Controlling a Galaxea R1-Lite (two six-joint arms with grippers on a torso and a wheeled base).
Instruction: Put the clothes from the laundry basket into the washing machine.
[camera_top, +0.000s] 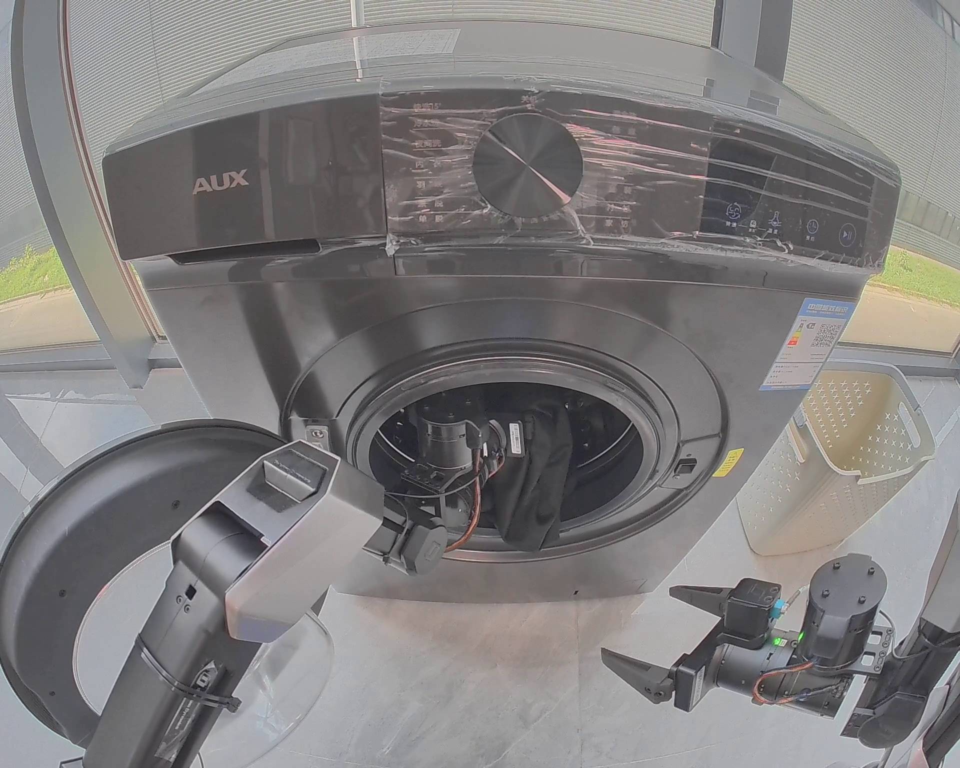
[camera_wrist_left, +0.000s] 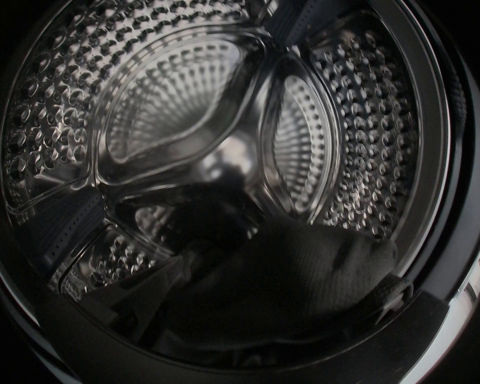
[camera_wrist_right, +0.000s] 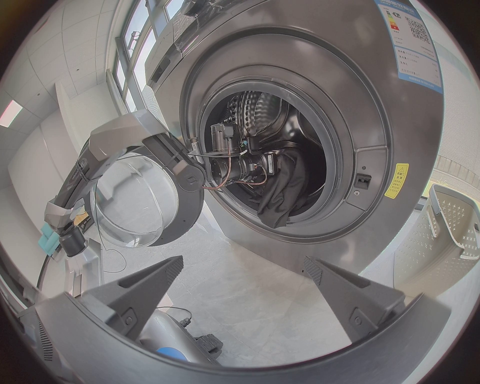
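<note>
A black garment hangs over the lower rim of the washing machine's round opening, partly inside the drum and partly draped outward. My left gripper is in the opening, right against the garment, which covers its tip. In the left wrist view the dark cloth lies across the bottom of the steel drum. My right gripper hovers open and empty low over the floor in front of the machine, with the laundry basket behind it to the right. In the right wrist view the same garment sags from the opening.
The machine's door stands swung open at the left, beside my left arm. The cream perforated basket leans against the machine's right side. Pale tiled floor lies free in front of the washer.
</note>
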